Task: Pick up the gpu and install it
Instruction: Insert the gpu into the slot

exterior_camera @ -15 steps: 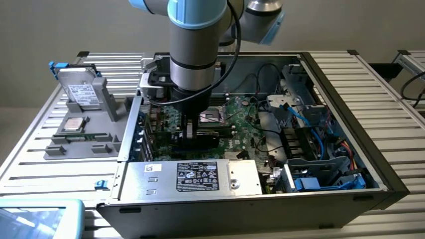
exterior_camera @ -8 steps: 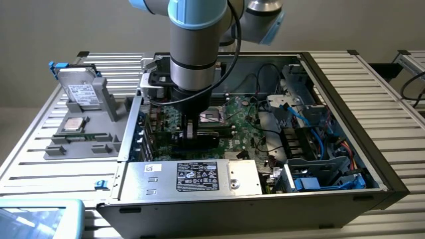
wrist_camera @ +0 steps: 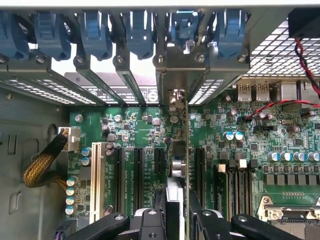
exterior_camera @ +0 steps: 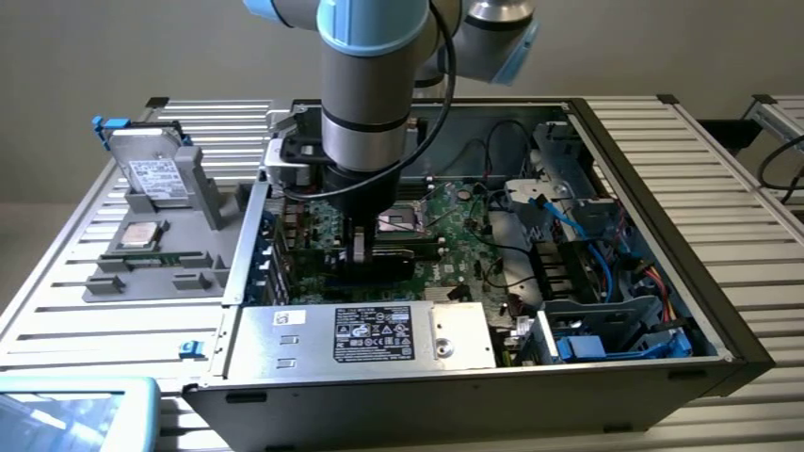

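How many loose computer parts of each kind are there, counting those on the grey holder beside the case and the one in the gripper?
hard drive: 1
processor chip: 1
memory stick: 1
gpu, held in the gripper: 1
Total: 4

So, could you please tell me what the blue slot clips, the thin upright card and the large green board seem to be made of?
Blue slot clips: probably moulded plastic, smooth with a slight sheen.
Thin upright gpu card held in the gripper: seen edge-on, with a dull grey metal bracket.
Large green motherboard: lacquered circuit laminate, with solder points.
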Available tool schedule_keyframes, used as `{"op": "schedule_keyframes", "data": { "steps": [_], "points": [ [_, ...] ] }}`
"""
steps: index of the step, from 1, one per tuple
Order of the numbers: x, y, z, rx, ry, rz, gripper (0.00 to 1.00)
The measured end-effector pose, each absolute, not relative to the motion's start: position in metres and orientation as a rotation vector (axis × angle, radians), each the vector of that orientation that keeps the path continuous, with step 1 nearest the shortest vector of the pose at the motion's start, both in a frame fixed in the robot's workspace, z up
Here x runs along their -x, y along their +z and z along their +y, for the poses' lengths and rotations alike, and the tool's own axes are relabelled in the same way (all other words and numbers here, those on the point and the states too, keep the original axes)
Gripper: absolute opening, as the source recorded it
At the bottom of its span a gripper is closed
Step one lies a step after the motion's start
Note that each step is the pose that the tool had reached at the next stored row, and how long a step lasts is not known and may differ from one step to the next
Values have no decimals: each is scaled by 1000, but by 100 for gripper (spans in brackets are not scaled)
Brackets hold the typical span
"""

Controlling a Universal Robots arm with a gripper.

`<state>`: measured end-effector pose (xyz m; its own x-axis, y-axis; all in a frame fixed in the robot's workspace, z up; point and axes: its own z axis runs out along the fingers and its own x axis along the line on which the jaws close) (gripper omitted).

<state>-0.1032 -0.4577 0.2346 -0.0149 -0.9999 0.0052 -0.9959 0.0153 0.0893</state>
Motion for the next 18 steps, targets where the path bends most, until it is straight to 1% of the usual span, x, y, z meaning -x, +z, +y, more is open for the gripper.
{"op": "schedule_keyframes", "data": {
  "steps": [18],
  "points": [
    [103, 234, -458, -2157, -92, -2190, 29]
  ]
}}
